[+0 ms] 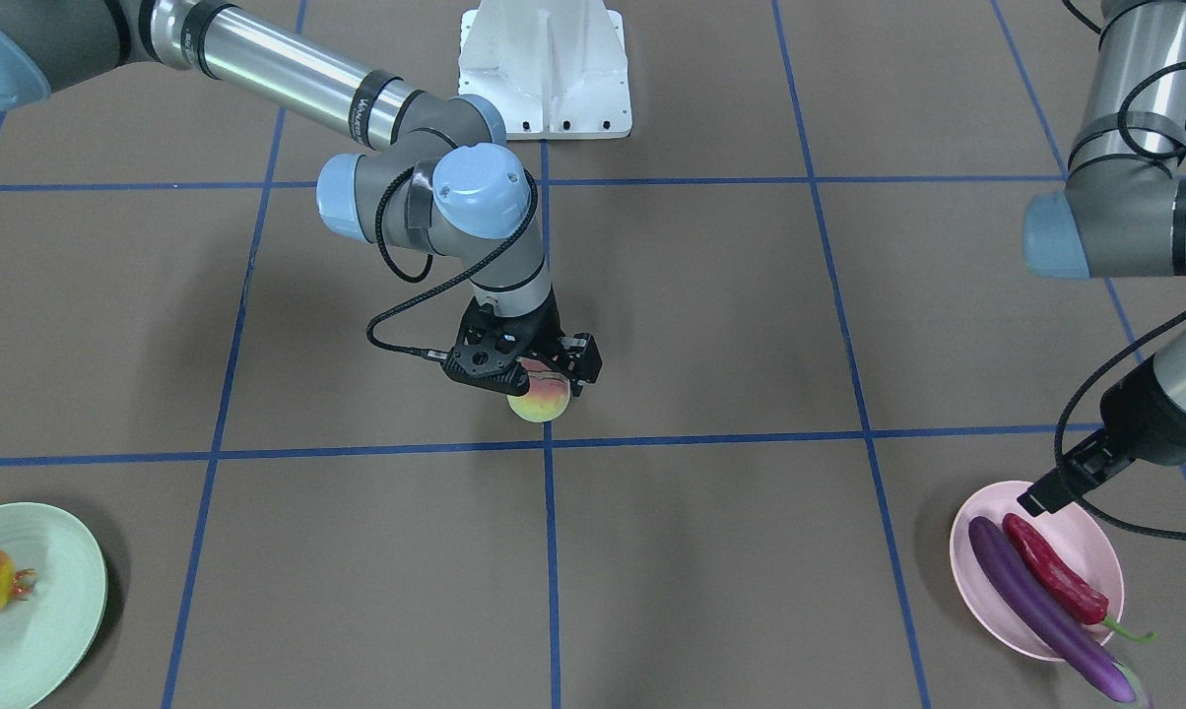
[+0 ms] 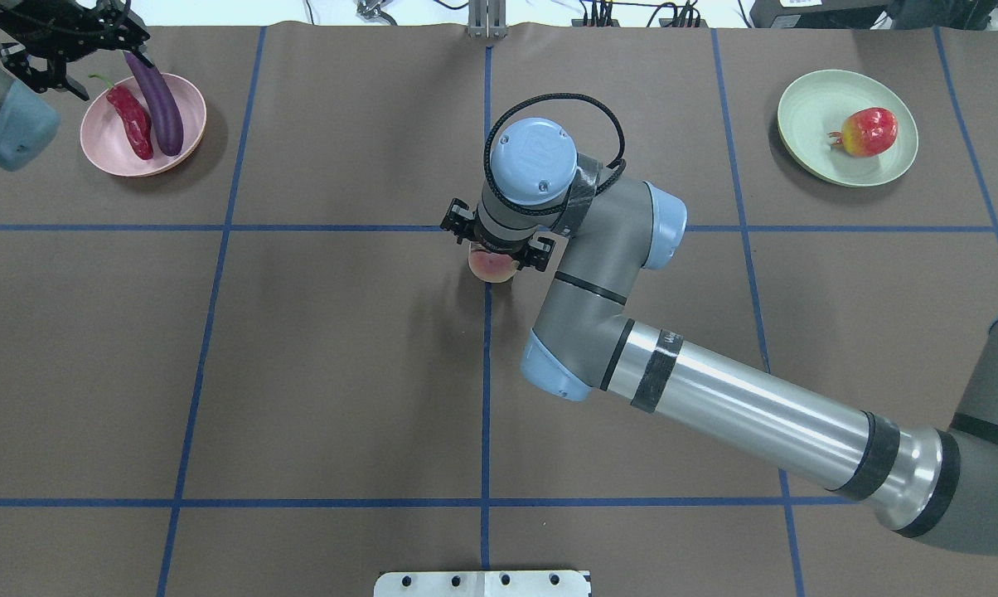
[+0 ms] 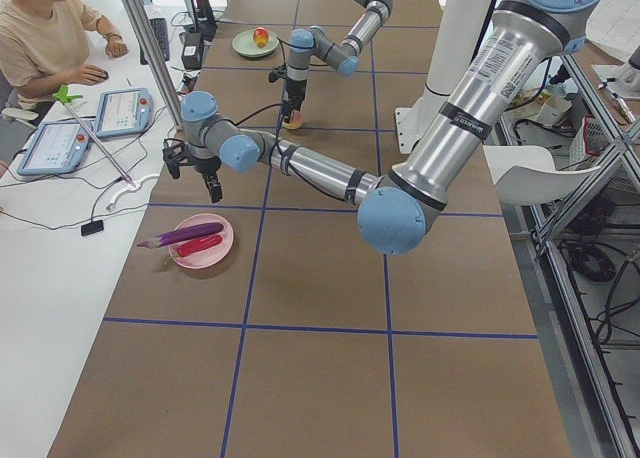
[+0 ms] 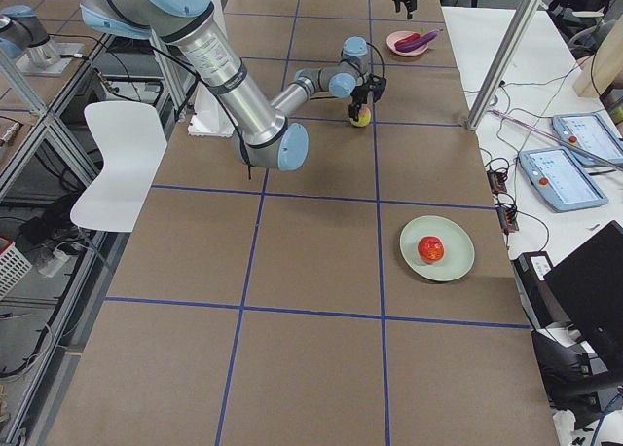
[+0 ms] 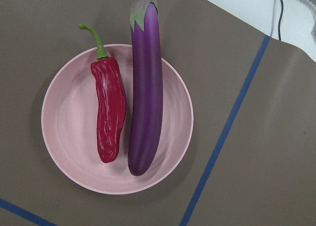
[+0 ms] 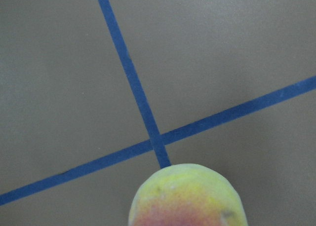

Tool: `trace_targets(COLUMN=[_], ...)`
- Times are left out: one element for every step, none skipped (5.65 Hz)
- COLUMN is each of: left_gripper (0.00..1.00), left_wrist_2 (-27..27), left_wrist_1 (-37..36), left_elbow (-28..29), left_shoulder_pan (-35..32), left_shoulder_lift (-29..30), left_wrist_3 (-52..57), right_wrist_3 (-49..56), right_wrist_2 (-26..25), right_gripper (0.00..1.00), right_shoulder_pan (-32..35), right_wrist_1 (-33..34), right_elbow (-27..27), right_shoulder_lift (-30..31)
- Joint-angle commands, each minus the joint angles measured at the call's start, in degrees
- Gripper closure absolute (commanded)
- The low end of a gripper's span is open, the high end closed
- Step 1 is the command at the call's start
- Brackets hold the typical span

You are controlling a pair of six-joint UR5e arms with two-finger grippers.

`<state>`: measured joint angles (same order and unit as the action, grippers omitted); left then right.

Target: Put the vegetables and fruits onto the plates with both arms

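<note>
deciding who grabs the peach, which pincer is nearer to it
Right. The right pincer sits directly over the peach; the left pincer hangs far off, above the edge of the pink plate.

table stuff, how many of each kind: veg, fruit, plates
vegetables: 2 (eggplant, chili pepper)
fruits: 2 (pomegranate, peach)
plates: 2 (pink plate, green plate)
total: 6
</note>
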<state>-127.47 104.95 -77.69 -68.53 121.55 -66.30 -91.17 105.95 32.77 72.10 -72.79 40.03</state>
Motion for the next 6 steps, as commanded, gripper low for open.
trace_targets(left_gripper=[0.00,0.00,0.00,0.00,0.00,0.00], left_wrist_2=[0.29,0.30,0.30,0.30,0.30,-0.05], left_wrist_1=[0.17,0.26,0.26,0.26,0.26,-0.09], left_elbow=[-0.10,-0.10,-0.18,-0.53,-0.62,-2.02], left_shoulder_pan=[0.07,0.15,0.16,0.16,0.16,0.07], left_shoulder_lift=[-0.87,-1.06,-1.06,-1.14,-1.23,-1.23], left_wrist_3=[-0.24,-0.24,-0.24,-0.24,-0.24,-0.32], right_wrist_3=[-0.67,-0.59,-0.59,-0.68,-0.68,-0.50], right_wrist_2=[-0.13,-0.22,-0.48,-1.01,-1.10,-1.01], right_gripper=[0.00,0.00,0.01,0.13,0.58,1.00], right_shoulder_pan=[-0.25,-0.51,-0.69,-0.87,-0.78,-0.78], right_wrist_1=[-0.03,-0.03,-0.03,-0.03,-0.03,-0.03], right_elbow=[0.55,1.07,1.16,1.25,1.25,1.16], right_shoulder_lift=[-0.30,-0.21,-0.30,-0.30,-0.39,-0.30])
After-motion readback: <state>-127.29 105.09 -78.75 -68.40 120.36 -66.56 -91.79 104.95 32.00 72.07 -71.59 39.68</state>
